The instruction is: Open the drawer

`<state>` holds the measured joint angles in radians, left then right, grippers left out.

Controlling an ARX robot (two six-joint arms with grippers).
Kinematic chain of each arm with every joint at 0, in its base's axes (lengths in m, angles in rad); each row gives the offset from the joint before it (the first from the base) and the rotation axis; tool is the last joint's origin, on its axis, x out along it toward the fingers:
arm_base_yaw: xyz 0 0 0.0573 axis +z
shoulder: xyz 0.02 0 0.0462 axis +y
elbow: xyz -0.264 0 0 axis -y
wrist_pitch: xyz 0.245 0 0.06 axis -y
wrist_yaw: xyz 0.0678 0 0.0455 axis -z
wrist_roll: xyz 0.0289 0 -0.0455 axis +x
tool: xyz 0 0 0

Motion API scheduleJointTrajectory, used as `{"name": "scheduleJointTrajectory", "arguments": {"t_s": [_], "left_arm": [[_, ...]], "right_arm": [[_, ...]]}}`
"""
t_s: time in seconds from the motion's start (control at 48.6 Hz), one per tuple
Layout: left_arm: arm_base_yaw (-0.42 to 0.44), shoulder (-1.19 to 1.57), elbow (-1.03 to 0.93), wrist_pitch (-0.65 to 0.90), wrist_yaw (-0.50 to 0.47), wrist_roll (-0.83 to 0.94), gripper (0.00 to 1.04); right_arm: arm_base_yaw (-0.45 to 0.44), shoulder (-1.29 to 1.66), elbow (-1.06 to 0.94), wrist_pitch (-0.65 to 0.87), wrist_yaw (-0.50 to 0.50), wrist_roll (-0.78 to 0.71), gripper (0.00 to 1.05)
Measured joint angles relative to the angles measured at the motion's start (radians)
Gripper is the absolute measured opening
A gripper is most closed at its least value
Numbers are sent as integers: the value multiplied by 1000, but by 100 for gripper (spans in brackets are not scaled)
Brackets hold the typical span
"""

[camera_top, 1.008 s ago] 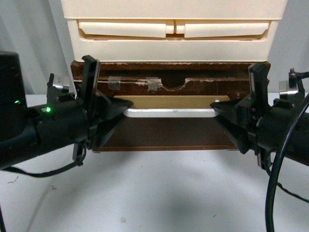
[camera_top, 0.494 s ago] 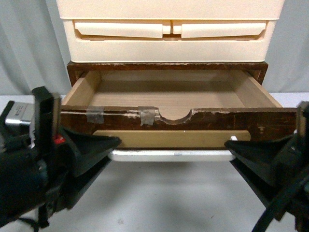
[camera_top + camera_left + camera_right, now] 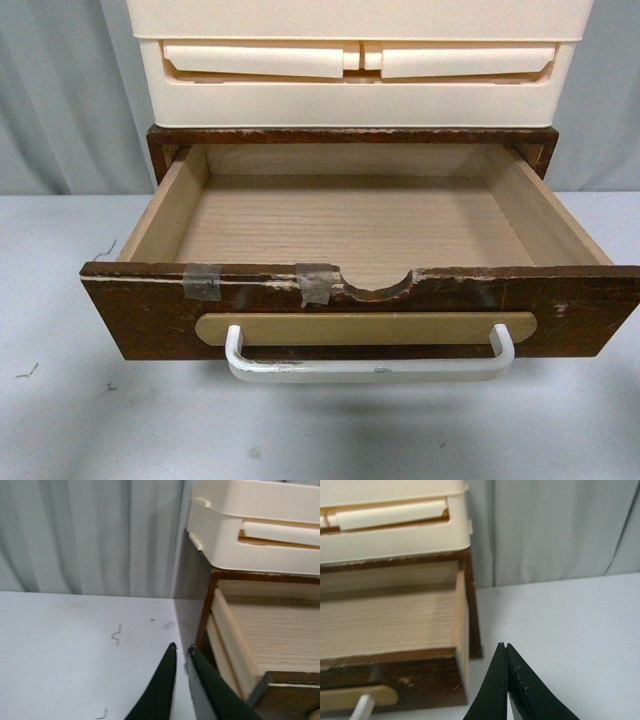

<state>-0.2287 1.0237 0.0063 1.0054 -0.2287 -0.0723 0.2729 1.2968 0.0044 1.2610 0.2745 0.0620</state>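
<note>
The wide dark brown worn wooden drawer [image 3: 360, 310] stands pulled well out toward the near edge of the white bench [image 3: 60, 400], its light wood interior bare beneath the cream plastic drawers [image 3: 360, 75]. Both black grippers, left gripper [image 3: 180, 652] and right gripper [image 3: 504, 647], hover beside the drawer's outer corners, the left one's jaws slightly open and empty, the right one's closed on nothing.

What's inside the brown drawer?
Nothing: the drawer is pulled open and only its bare light wood floor shows. The strip just behind its front board is hidden.
</note>
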Motion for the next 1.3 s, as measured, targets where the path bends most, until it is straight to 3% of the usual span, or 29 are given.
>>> {"name": "scheduleJointTrajectory", "arguments": {"t_s": [0.062, 0.35, 0.473, 0.576, 0.741, 1.296], "left_arm": [[25, -61, 0, -57, 15, 21, 2], [103, -404, 2, -408, 100, 54, 2], [143, -510, 2, -492, 143, 55, 2], [225, -557, 2, -546, 218, 55, 2], [230, -626, 2, -606, 225, 55, 2], [228, -805, 2, -786, 229, 55, 2]], "right_arm": [[-28, -82, 0, -57, -19, -17, 2], [-119, -454, 0, -391, -115, -53, 2], [-151, -599, 0, -535, -147, -55, 2], [-167, -673, 0, -606, -169, -55, 2], [-281, -831, 5, -800, -257, -55, 2], [-273, -1048, 5, -1010, -272, -56, 2]]}}
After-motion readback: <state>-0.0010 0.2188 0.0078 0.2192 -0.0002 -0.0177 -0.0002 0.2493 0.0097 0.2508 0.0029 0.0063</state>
